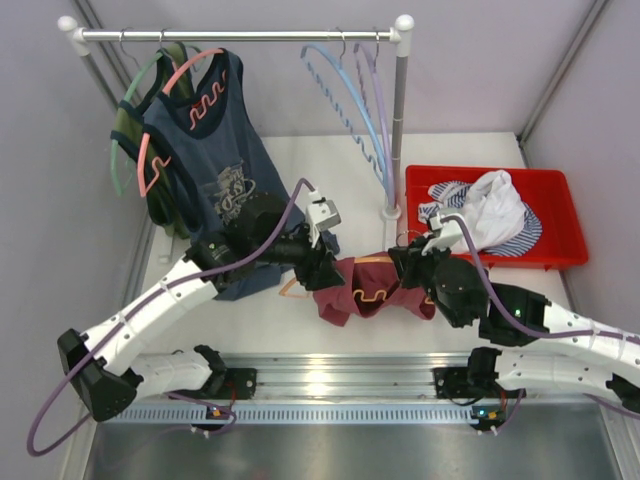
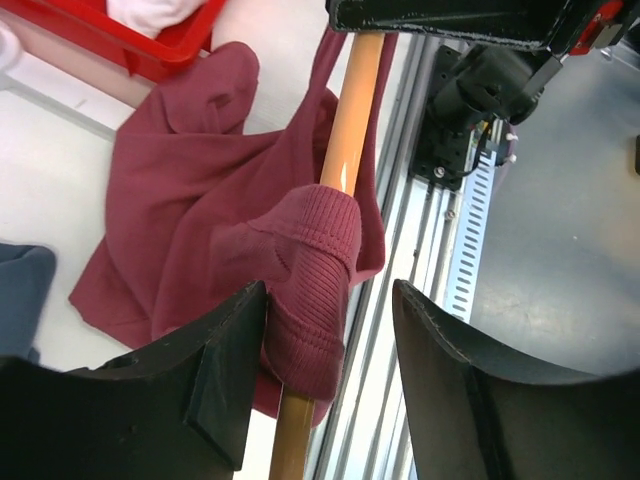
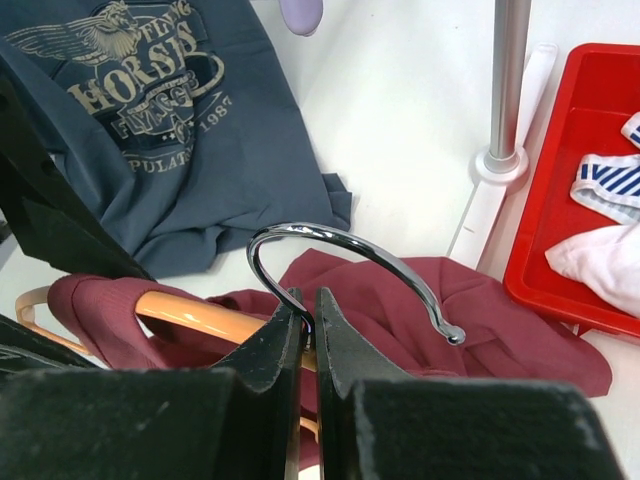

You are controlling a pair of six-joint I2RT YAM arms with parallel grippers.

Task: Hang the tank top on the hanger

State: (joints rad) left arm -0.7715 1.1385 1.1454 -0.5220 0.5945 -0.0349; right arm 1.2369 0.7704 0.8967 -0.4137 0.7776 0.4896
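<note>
Right gripper (image 3: pixel 305 305): fingers clamped on the neck of the metal hook (image 3: pixel 350 240), apparently steadying the orange hanger (image 3: pixel 190 312) while cloth is worked over it. Left gripper (image 2: pixel 328 305): fingers apart, straddling the hanger arm and the ribbed strap (image 2: pixel 315 250) of the maroon tank top (image 2: pixel 180 220). The strap is draped over that arm between the fingers.

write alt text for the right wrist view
The right gripper is shut on the metal hook of the orange hanger, with the maroon tank top bunched around it on the white table. Behind: a navy printed top at left, a red bin with clothes at right.
</note>
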